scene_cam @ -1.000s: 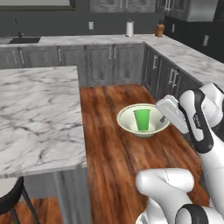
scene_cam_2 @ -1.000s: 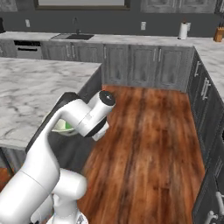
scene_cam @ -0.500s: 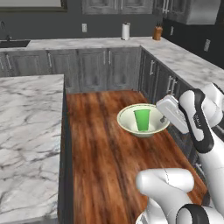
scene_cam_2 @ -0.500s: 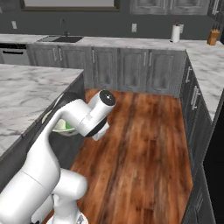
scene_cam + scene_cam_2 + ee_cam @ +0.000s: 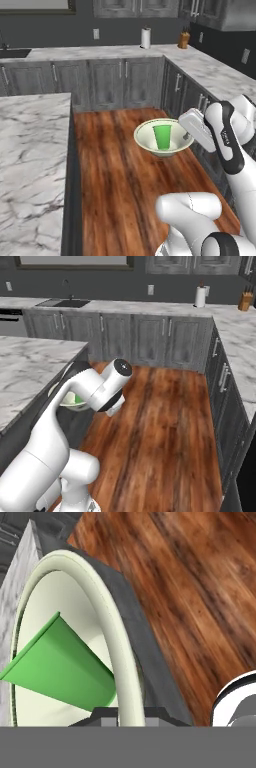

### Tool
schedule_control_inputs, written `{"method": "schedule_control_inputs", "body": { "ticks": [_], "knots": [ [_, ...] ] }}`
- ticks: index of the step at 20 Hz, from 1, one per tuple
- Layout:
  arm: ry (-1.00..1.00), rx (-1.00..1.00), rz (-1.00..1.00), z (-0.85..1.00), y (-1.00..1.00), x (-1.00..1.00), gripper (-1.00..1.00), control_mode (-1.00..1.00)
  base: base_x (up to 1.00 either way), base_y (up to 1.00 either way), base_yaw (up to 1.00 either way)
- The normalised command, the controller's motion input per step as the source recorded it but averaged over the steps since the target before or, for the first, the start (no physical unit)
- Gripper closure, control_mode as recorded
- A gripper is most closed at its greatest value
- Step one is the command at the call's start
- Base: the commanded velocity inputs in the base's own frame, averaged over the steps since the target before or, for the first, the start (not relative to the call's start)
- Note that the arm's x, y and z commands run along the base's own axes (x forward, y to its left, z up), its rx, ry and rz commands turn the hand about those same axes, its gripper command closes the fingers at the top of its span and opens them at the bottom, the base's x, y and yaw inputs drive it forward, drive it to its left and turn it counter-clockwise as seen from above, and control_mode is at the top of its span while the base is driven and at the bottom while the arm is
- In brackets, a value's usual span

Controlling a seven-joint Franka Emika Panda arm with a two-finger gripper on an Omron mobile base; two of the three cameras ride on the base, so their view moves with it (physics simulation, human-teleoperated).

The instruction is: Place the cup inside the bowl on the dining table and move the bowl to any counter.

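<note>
Green cup upright inside cream bowl

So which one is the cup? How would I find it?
Find the wooden floor between the grey cabinets. Above it the white arm carries a wide cream bowl. The cup stands inside: small, bright green, no handle, the only green thing there.

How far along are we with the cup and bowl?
Done: the cup stands inside the bowl. In hand: the gripper is shut on the bowl's rim, carrying it above the wood floor. Left: set the bowl on a counter.
</note>
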Motion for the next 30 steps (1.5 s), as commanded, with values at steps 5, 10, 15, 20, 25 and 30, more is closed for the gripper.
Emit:
{"method": "schedule_control_inputs", "body": {
  "ticks": [5, 10, 15, 20, 25, 30],
  "knots": [
    [0.00, 0.00, 0.00, 0.00, 0.00, 0.00, 1.00, 1.00, 0.62, -0.11, 0.00],
    [0.00, 0.00, 0.00, 0.00, 0.00, 0.00, 1.00, 1.00, 0.69, -0.11, 0.00],
    [0.00, 0.00, 0.00, 0.00, 0.00, 0.00, 1.00, 1.00, 0.90, -0.15, 0.00],
    [0.00, 0.00, 0.00, 0.00, 0.00, 0.00, 1.00, 1.00, 0.88, -0.11, 0.00],
    [0.00, 0.00, 0.00, 0.00, 0.00, 0.00, 1.00, 1.00, 0.90, -0.02, 0.00],
    [0.00, 0.00, 0.00, 0.00, 0.00, 0.00, 1.00, 1.00, 0.98, 0.00, 0.00]
  ]
}}
